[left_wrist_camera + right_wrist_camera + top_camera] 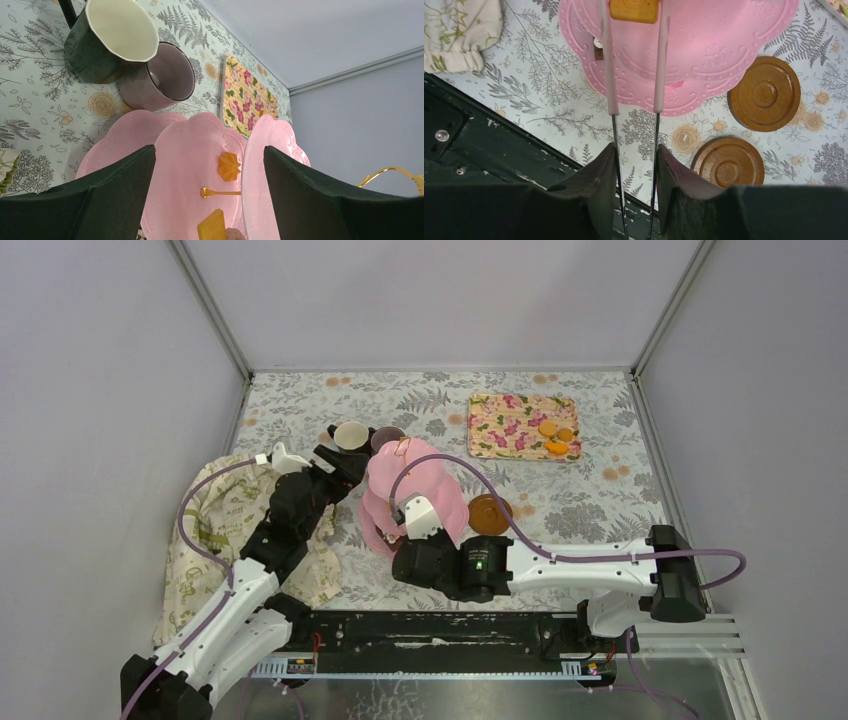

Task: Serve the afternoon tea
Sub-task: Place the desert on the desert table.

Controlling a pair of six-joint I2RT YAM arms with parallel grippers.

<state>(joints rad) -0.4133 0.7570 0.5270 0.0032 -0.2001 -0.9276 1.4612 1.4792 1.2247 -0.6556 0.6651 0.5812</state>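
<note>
The pink three-tier cake stand (pixel 415 490) stands mid-table, with its gold handle (pixel 395 172) on top. My right gripper (pixel 634 147) is shut on thin metal tongs (pixel 608 75). The pink tips of the tongs pinch a square orange sweet (pixel 634 10) over a tier of the stand (pixel 704 45). My left gripper (pixel 210 150) is open and empty, just left of the stand (pixel 195 165). A flower-shaped orange sweet (pixel 229 166) lies on the middle tier. Two mugs (pixel 351 435) (pixel 387 438) stand behind the stand. Two brown saucers (pixel 764 92) (pixel 728 162) lie to its right.
The floral tray (pixel 505 425) at the back right holds a few orange sweets (pixel 555 435). The leaf-print cloth (pixel 225 520) lies bunched under my left arm. The black base rail (pixel 484 145) runs along the near table edge.
</note>
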